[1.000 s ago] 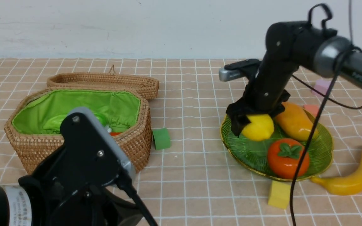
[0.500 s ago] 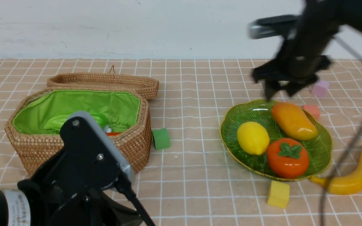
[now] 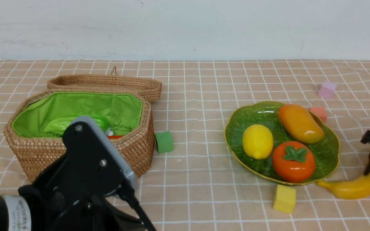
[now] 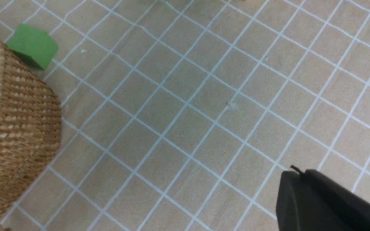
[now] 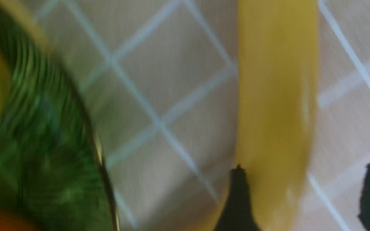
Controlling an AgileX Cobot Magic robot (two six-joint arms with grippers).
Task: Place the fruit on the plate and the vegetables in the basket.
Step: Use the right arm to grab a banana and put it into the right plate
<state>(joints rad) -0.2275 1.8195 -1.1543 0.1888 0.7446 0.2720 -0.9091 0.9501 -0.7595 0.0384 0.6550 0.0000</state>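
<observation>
Plate (image 3: 236, 128): lemon (image 3: 257, 141), mango (image 3: 300, 124), persimmon (image 3: 293, 161). Banana (image 3: 358, 186): on cloth beside plate, my right gripper's (image 5: 303, 195) spread fingers (image 5: 238, 205) straddling it. My left gripper (image 4: 326, 202): closed, empty, near basket (image 3: 133, 144).

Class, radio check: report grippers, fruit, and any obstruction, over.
Right gripper open, straddling the banana on the cloth. Left gripper shut, idle by the basket. Lemon, mango, persimmon on plate. Nothing blocking.

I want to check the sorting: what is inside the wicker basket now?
Inside the basket, against its green lining, a pale green item and a bit of something orange show. The left arm covers the rest, so I cannot name them.
</observation>
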